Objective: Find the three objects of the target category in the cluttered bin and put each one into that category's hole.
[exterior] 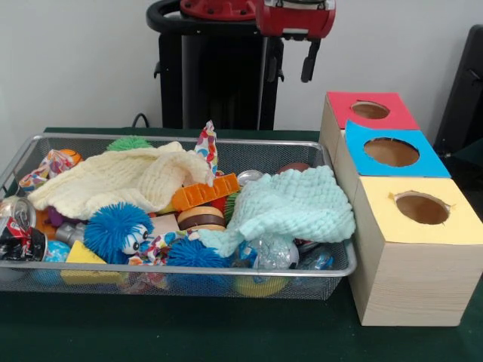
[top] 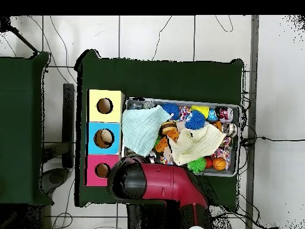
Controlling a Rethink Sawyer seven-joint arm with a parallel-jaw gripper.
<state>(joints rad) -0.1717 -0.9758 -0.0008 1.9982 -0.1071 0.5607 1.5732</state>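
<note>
The wire mesh bin [exterior: 336, 273] sits on the dark green surface [exterior: 181, 332], packed to the brim. At its left end lie a crushed drink can [exterior: 16, 230] and a patterned scrap of fabric [exterior: 47, 167]. Next comes a pale yellow cloth [exterior: 121, 179] draped across the back half, with a green spiky ball [exterior: 130, 142] peeking out behind it. In front of the cloth rests a blue fuzzy toy [exterior: 117, 230] beside a yellow block [exterior: 81, 256]. Toward the middle sit an orange plastic piece [exterior: 205, 192] and a brown-and-cream round toy [exterior: 201, 218]. A mint green cloth [exterior: 294, 207] covers the right part of the bin, hiding whatever is beneath; clear plastic items [exterior: 275, 253] show under its front edge.

Right of the bin stands a wooden box with three holes: the red-topped hole [exterior: 370, 110] farthest back, the blue-topped hole [exterior: 391, 151] in the middle, the yellow-topped hole [exterior: 422, 208] nearest the camera.

The gripper [exterior: 310, 60] hangs high above the bin's rear right corner, carrying nothing; it is spread wide open.

The target category is not evident here, and its three objects are not identifiable. The search likely goes best by lifting or pushing aside the two cloths first, since they mask much of the contents, then picking from the top layer with a clean vertical approach.
</note>
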